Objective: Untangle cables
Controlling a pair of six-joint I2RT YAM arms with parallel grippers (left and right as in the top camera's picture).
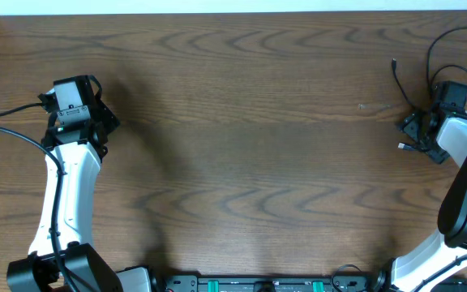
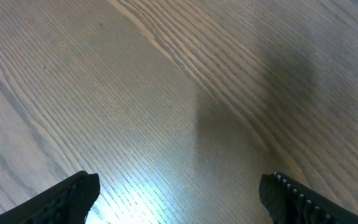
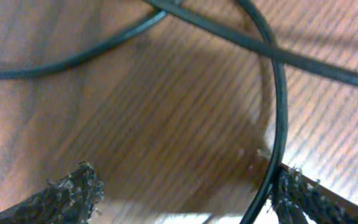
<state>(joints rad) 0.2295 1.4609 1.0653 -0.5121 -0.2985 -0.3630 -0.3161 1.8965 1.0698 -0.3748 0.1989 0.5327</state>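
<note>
Fingers [image 3: 73, 193] of the right pincer [image 3: 185, 190] stand wide apart, low over the tabletop [image 3: 166, 124] and clamped on nothing. One strand of the black cable [image 3: 278, 93] runs down right against the inner face of one finger, and two more strands cross just beyond the tips. From where I stand the cord looks thin, light and limp. It will likely slide and trail along rather than lift as one piece, and its smooth jacket may slip out of a loose pinch. I would take it on a single strand a little away from the crossing. At the crossing itself, a closing pincer could catch two strands and pull the tangle tighter. The small plug end [image 1: 396, 69] looks like the part to treat gently.

Well apart from all this, on the other side of the tabletop, the left pincer [image 2: 179, 196] stands open over bare wood.

The right wrist view gives the crossing and the strand against the finger, which the overhead view hides under the right arm [image 1: 460, 154]. Only the overhead view shows the cable's long loop lying around the right pincer near the far right corner. It also shows a small pale tip [image 1: 401, 146] beside the pincer, too small to name. The left wrist view shows no cable.
</note>
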